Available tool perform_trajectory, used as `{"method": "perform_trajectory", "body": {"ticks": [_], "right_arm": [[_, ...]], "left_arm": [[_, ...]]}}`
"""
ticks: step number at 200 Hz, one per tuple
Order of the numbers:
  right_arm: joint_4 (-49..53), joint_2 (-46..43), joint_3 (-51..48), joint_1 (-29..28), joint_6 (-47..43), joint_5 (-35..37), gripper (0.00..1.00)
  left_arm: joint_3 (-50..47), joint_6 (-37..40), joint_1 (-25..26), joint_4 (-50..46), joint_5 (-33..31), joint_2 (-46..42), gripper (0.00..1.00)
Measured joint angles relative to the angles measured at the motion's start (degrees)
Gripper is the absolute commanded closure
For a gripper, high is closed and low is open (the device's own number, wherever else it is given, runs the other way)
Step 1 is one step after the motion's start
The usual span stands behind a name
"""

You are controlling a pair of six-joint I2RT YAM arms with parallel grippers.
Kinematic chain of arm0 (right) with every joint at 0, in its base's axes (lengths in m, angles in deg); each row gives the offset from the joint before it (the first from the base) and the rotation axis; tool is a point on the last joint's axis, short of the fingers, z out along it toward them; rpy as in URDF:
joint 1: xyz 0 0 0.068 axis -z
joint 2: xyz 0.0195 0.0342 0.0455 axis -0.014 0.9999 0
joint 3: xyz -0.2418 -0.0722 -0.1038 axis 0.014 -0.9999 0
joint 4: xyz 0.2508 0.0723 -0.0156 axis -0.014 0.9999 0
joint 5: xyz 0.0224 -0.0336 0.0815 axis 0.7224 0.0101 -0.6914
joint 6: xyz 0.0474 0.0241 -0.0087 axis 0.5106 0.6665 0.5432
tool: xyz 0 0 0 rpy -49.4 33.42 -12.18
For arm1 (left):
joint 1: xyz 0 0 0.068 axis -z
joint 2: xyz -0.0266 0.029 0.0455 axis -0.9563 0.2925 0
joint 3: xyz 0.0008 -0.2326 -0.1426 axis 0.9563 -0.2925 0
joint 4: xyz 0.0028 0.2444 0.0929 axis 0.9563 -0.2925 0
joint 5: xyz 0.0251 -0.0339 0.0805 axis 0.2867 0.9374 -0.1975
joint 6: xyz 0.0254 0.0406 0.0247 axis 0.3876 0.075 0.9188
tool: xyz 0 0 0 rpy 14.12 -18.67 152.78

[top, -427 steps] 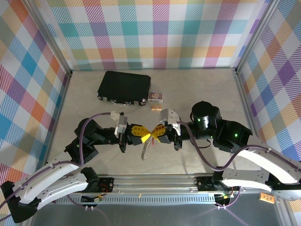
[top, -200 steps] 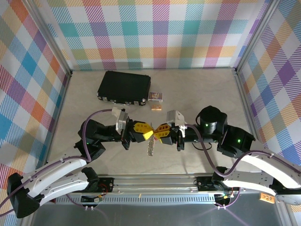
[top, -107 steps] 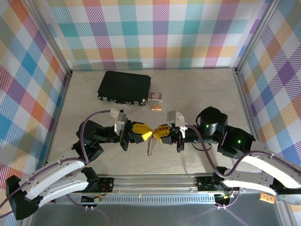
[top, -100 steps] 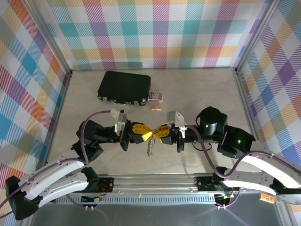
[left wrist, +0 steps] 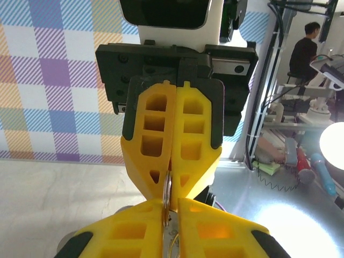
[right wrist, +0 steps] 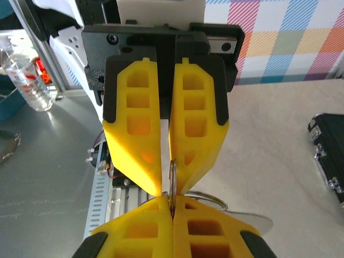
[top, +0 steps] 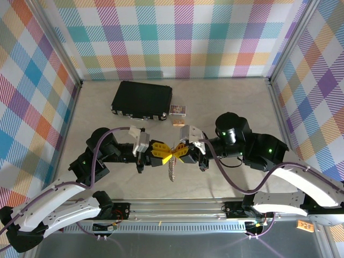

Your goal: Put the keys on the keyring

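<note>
Since half a second ago both forearms have shifted: the round housing behind my right gripper now sits further up the table and closer to the middle, and my left elbow has drawn outward to the left. The fingertips still meet nose to nose over the front middle of the table, at much the same spot. My left gripper is slightly open around the keyring, a thin metal ring seen edge-on between its yellow fingers. A slim gap runs between those fingers right to the tips. My right gripper is clenched on the same ring from the opposite side, its two fingers pressed flat together. The keys hang straight down from where the tips meet, a short silvery bunch. From my right wrist, a further wire loop and a flat silvery blade show just beside the pinched ring. Well behind, a black case lies flat, with a small red-and-white box just beside its right end and a small tan block near that
</note>
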Motion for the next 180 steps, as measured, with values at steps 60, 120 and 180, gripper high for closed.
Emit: {"method": "perform_trajectory", "body": {"ticks": [60, 120, 180], "right_arm": [[2.9, 1.1, 0.6, 0.0, -0.6, -0.7, 1.0], [1.0, 0.5, 0.3, 0.0, -0.3, -0.3, 0.89], [-8.0, -4.6, -5.3, 0.0, 2.8, -1.6, 0.86]], "left_arm": [[0.0, 1.1, 0.0, -2.8, -0.2, 0.1, 1.0], [-1.6, -2.4, 0.0, 1.8, -1.5, -0.8, 1.0], [-6.9, -11.8, 0.0, 18.5, -0.5, -1.4, 1.0]]}}
